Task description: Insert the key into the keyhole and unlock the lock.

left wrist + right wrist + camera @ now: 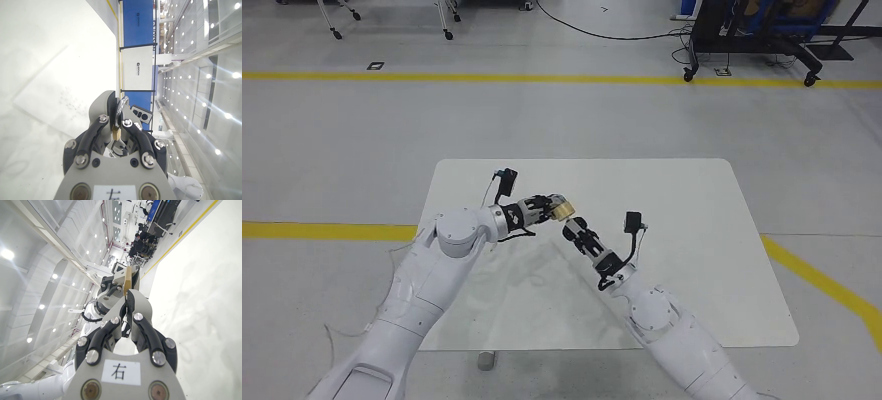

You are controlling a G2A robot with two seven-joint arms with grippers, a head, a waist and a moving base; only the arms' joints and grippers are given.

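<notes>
Top view: the right gripper (569,227), pads pressed together (any key between them is hidden), meets the near end of the brass padlock (563,209). The left gripper (553,207) clamps it from the left, above the white table (692,200).

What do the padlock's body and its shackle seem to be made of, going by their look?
Padlock body: looks like brass, yellow-gold with a dull sheen and flat, faceted edges.
Shackle: probably steel with a chrome-like finish, silver with bright mirror glints along its curve. Whether either is solid or plated cannot be told.
</notes>
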